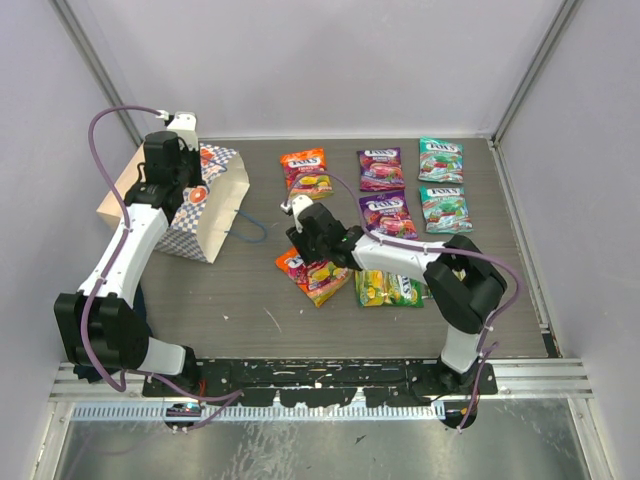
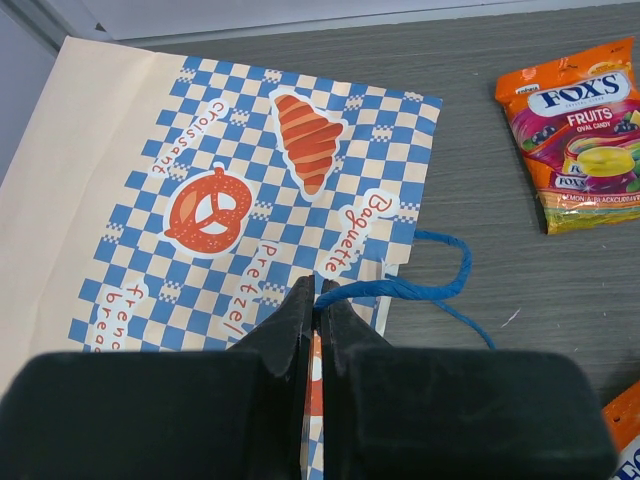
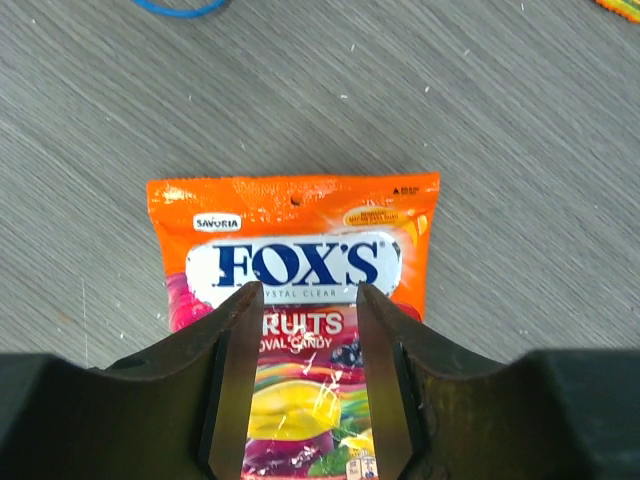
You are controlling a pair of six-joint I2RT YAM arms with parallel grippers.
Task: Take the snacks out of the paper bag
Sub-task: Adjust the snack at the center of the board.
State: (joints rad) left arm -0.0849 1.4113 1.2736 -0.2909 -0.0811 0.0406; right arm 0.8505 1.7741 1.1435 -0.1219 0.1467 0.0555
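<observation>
The paper bag [image 1: 228,212] lies on its side at the left, mouth facing right. My left gripper [image 2: 318,300] is shut on its blue cord handle [image 2: 425,288]. Several snacks lie flat on the table. An orange packet [image 3: 300,225] lies right under my right gripper [image 3: 308,300], whose fingers stand apart over its middle, open. In the top view this gripper [image 1: 303,255] hovers at that packet [image 1: 320,280]. Other packets: orange [image 1: 305,170], purple [image 1: 381,168], teal [image 1: 440,160], yellow-green [image 1: 372,288]. The bag's inside is hidden.
A second purple packet [image 1: 387,214] and a teal one [image 1: 445,208] lie at the right, and another yellow-green one [image 1: 405,290] under the right forearm. White walls close in the table on three sides. The bag's second cord loop [image 1: 250,232] lies on the table.
</observation>
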